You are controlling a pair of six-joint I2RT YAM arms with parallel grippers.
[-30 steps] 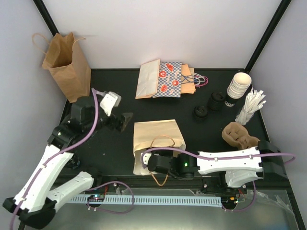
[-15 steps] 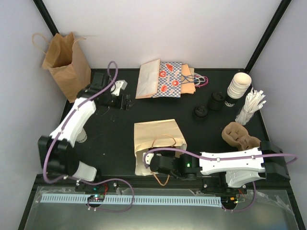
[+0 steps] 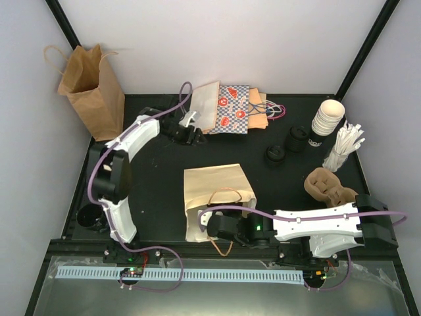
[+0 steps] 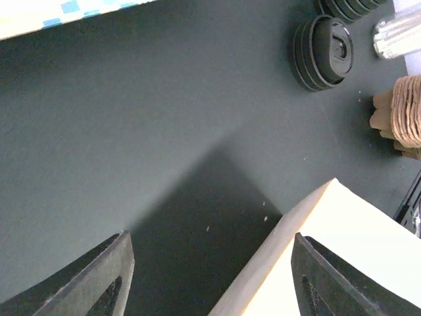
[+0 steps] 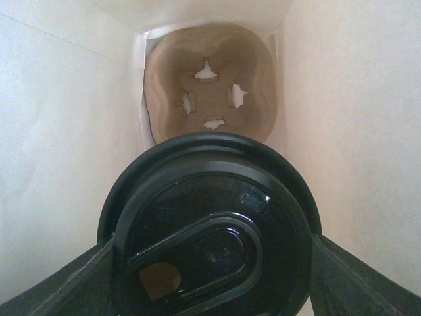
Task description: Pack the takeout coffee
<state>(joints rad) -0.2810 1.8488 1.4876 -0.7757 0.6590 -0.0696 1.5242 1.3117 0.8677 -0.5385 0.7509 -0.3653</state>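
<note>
The dark surface [image 3: 151, 191] is seen below the left jaws, which are held well apart with nothing between them. Only a corner of the cream bag [image 3: 214, 184] is caught under one of their fingers. That bag is laid on its side, and the right jaws are set inside its mouth. Ahead of the right jaws, at the bag's closed end, a brown cup carrier [image 5: 207, 79] is stood against the bottom. Between the right jaws a lidded cup [image 5: 210, 224] is clamped at either side of its black lid, just short of the carrier. Its long axis is run along the jaws and the bag's length, with the base pointed ahead toward the carrier and the lid turned back to the wrist. The cup is judged light and thin-walled, easily crushed, with a lid that could be popped off. It is best gripped just under the rim, where the wall is stiffened. Whether it is filled cannot be told.
</note>
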